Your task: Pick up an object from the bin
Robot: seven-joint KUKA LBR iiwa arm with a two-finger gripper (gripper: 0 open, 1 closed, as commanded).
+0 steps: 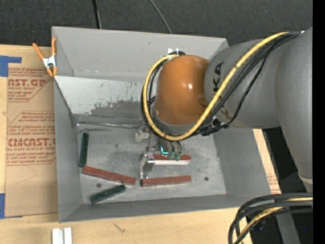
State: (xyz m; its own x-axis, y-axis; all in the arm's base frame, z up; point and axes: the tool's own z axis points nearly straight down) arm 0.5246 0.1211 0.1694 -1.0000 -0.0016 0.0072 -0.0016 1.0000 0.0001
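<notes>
My gripper (163, 155) reaches down into the middle of the bin floor, under the orange cover. It sits right on a short red-brown stick (177, 157) that pokes out to its right. A second red-brown stick (166, 180) lies flat just below it. A small silver metal piece (147, 165) lies by the gripper's lower left.
A longer red-brown stick (108, 175) lies at the lower left. One dark green stick (83, 149) stands along the left wall and another (107, 193) lies near the front wall. The arm and its orange cover hide the bin's back right.
</notes>
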